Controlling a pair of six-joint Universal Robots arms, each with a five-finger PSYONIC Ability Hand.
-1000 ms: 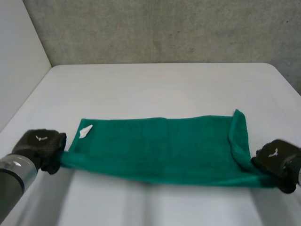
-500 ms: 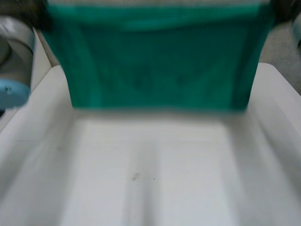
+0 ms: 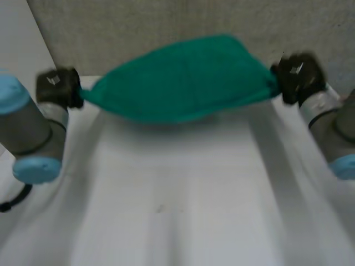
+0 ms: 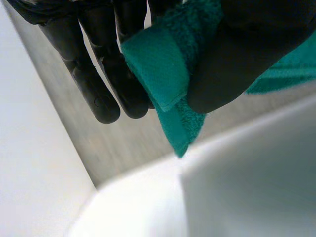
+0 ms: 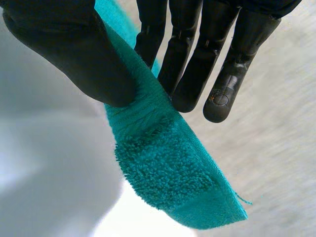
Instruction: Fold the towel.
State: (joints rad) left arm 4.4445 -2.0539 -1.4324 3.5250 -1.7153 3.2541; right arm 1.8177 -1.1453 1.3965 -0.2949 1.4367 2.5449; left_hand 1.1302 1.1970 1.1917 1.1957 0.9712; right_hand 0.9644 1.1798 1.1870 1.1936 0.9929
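A green towel (image 3: 183, 80) hangs in the air above the far part of the white table (image 3: 183, 188), stretched between both hands and billowing in the middle. My left hand (image 3: 57, 86) pinches its left end; in the left wrist view the thumb (image 4: 232, 59) presses the towel's corner (image 4: 158, 74) against the fingers (image 4: 98, 79). My right hand (image 3: 297, 75) holds the right end; in the right wrist view the thumb (image 5: 74, 49) clamps the towel's corner (image 5: 168, 163) against the fingers (image 5: 197, 59).
A grey wall (image 3: 166, 33) rises behind the table's far edge. My left arm (image 3: 28, 133) and right arm (image 3: 333, 133) reach forward along the table's two sides.
Both hands have lifted the towel off the table and swung it up and away toward the far edge; it now billows in mid-air instead of lying flat.
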